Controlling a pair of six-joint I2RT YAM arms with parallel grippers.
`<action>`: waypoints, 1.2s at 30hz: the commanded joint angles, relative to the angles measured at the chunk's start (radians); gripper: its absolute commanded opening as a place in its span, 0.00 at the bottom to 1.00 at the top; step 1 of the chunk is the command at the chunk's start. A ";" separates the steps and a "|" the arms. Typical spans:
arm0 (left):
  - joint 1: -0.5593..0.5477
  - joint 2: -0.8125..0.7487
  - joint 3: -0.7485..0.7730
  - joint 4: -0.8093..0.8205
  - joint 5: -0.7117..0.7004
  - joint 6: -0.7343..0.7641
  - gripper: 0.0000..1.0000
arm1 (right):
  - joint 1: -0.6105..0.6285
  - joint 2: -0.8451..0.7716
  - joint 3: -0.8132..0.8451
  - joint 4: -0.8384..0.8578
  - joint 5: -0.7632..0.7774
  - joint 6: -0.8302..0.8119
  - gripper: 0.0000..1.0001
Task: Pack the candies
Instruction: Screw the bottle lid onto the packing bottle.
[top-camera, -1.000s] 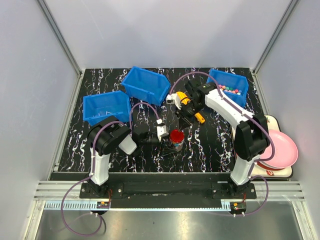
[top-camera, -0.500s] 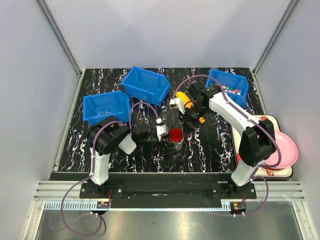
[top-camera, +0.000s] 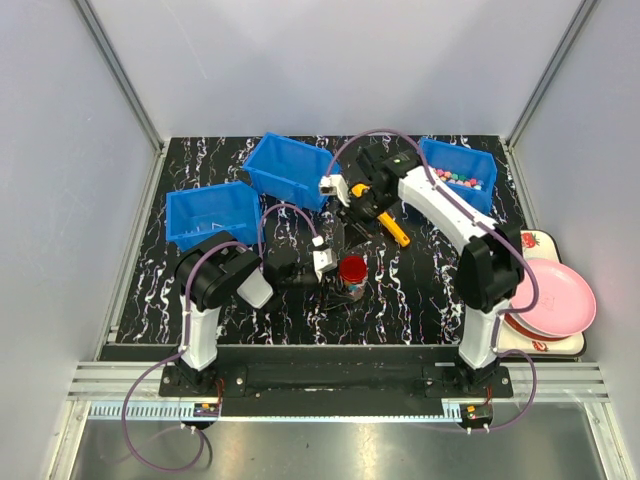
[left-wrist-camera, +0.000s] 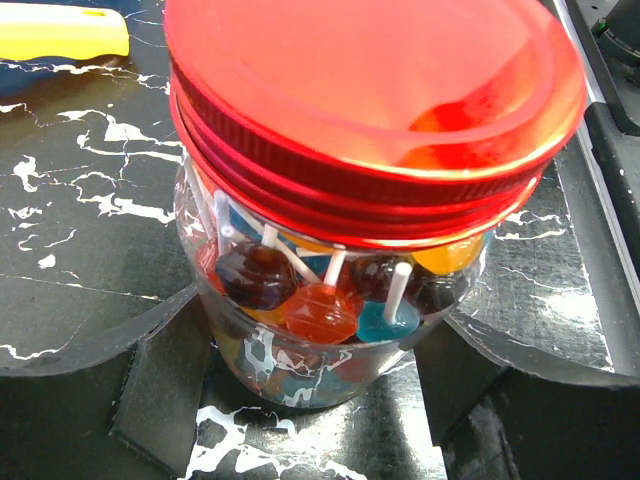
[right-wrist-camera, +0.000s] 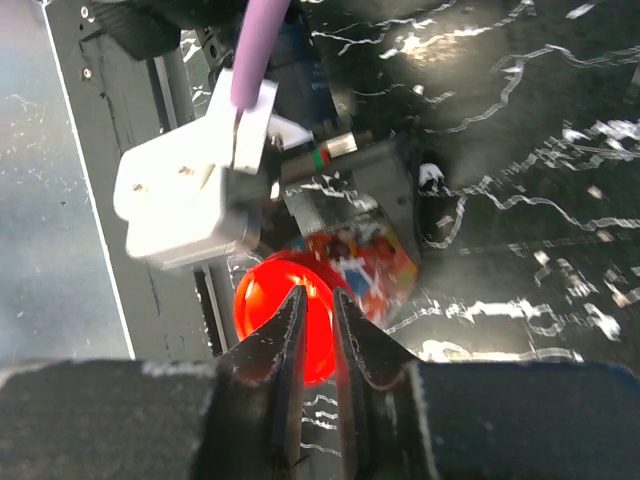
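Observation:
A clear jar (left-wrist-camera: 300, 340) with a red lid (left-wrist-camera: 370, 90) stands on the black marbled table, full of round coloured candies (left-wrist-camera: 320, 310) on white sticks. My left gripper (left-wrist-camera: 310, 400) is shut on its base, one finger on each side. The same jar (top-camera: 352, 275) sits mid-table in the top view. More small candies (top-camera: 460, 181) lie in the far right blue bin (top-camera: 485, 162). My right gripper (right-wrist-camera: 318, 300) hovers above the red lid (right-wrist-camera: 265, 320), jaws nearly together and empty. The yellow scoop (top-camera: 397, 232) lies on the table to its right.
Two more blue bins sit at the far left (top-camera: 212, 213) and far middle (top-camera: 293, 170). A pink plate (top-camera: 560, 297) rests on a tray (top-camera: 545, 345) beyond the table's right edge. The scoop's yellow handle (left-wrist-camera: 60, 30) lies just past the jar.
The right wrist has swung left, away from the yellow scoop, which stays on the table. The left arm and the jar have not moved.

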 joint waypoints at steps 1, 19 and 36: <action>0.007 -0.034 0.029 0.178 -0.009 0.000 0.00 | 0.042 0.060 0.052 -0.032 -0.053 -0.016 0.21; 0.010 -0.032 0.031 0.179 -0.007 -0.008 0.00 | 0.035 0.001 -0.081 -0.010 0.016 -0.034 0.20; 0.010 -0.032 0.031 0.181 -0.007 -0.008 0.00 | -0.017 -0.024 -0.124 0.004 0.019 -0.028 0.20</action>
